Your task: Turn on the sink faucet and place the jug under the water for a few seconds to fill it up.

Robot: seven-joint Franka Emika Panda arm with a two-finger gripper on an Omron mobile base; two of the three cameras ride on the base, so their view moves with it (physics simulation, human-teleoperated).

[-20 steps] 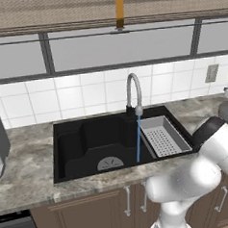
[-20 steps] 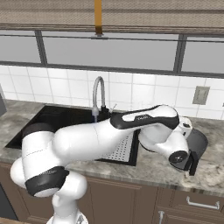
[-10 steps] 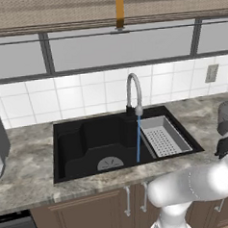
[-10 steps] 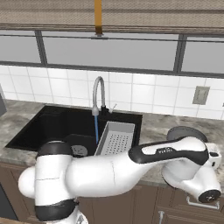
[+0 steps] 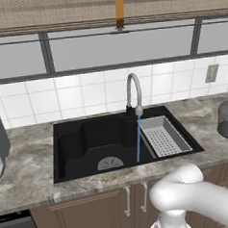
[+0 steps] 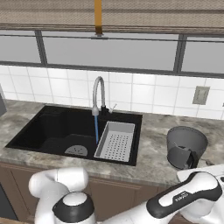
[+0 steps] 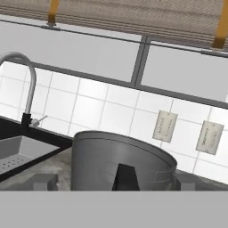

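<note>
Countertop [image 6: 153, 153] holds jug [image 6: 186, 147] upright.

Item count, as visible:

- One sink [image 5: 84, 137], set into the worktop [image 5: 28, 165].
- One sink faucet [image 5: 133, 93], at the 12 o'clock edge of the basin.
- One stream of water [image 5: 138, 138], falling from the spout.
- One perforated tray [image 5: 163, 136], at the 3 o'clock end of the sink.
- One jug [image 6: 186, 147], standing on the worktop at 3 o'clock from the sink, with one black handle [image 6: 190, 158].
- Two wall outlets [image 7: 165, 126].
- One round drain [image 5: 109, 163].
</note>
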